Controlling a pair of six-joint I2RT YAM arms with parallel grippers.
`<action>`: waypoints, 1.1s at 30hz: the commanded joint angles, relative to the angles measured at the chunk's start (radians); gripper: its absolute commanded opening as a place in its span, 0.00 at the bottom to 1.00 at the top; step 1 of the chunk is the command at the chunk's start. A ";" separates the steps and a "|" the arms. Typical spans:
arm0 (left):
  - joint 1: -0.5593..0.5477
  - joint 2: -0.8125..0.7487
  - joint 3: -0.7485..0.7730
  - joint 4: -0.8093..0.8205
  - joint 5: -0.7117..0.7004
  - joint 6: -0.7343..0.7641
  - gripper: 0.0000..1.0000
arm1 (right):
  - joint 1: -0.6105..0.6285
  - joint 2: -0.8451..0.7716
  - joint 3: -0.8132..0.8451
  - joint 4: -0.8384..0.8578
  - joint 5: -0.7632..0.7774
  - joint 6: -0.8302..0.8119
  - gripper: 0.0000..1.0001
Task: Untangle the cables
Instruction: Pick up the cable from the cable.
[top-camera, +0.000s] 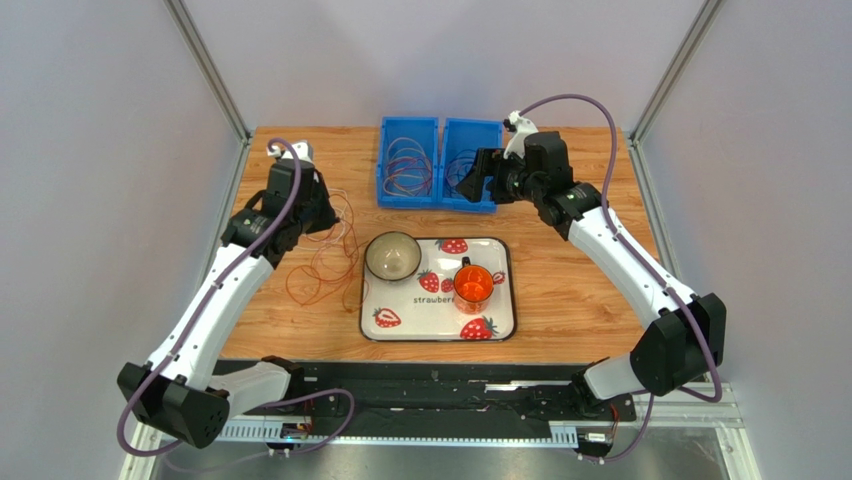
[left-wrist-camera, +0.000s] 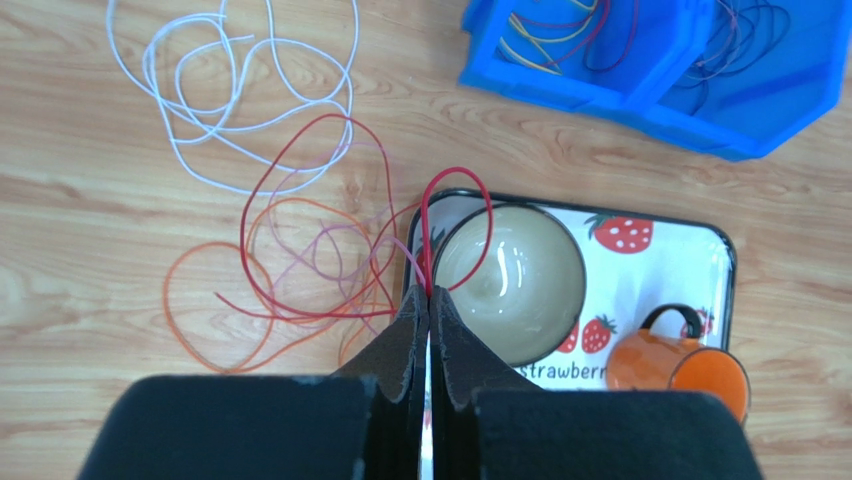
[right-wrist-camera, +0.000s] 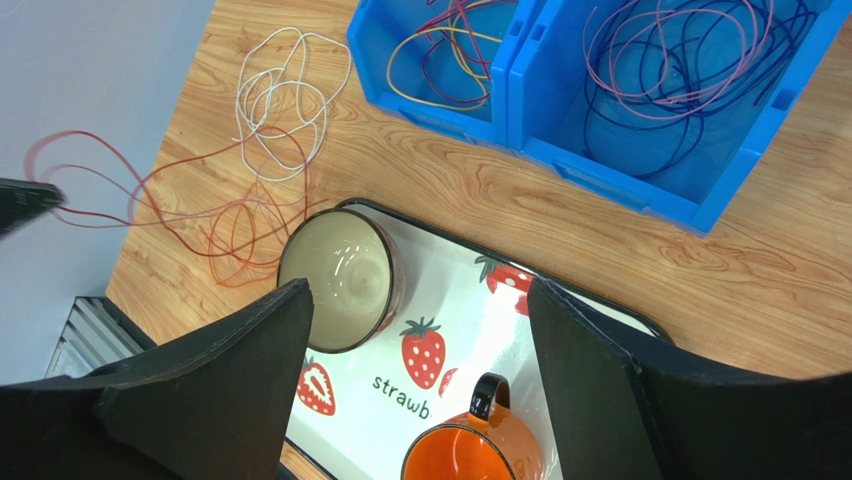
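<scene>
Left gripper (left-wrist-camera: 428, 300) has its jaws clamped tight on a loop of the red cable (left-wrist-camera: 424, 240), high above the table, left of and behind the tray (left-wrist-camera: 690, 270). Other cables (left-wrist-camera: 290, 280) sprawl tangled near the left edge of the table (top-camera: 560, 290). Right gripper (right-wrist-camera: 418, 295) hangs wide open, holding nothing, by the 2 blue bins (right-wrist-camera: 620, 175) at the far edge. Danger: a pull could cinch red around orange, or snag the bowl.
</scene>
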 joint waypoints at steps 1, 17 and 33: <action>0.001 -0.016 0.200 -0.179 -0.032 0.111 0.00 | 0.011 -0.043 0.019 0.053 -0.037 0.028 0.83; 0.206 -0.071 0.101 -0.201 0.043 0.135 0.20 | 0.051 -0.039 0.024 0.039 -0.045 0.037 0.83; 0.213 -0.082 -0.195 -0.069 0.094 -0.058 0.57 | 0.060 -0.022 0.009 0.056 -0.063 0.042 0.83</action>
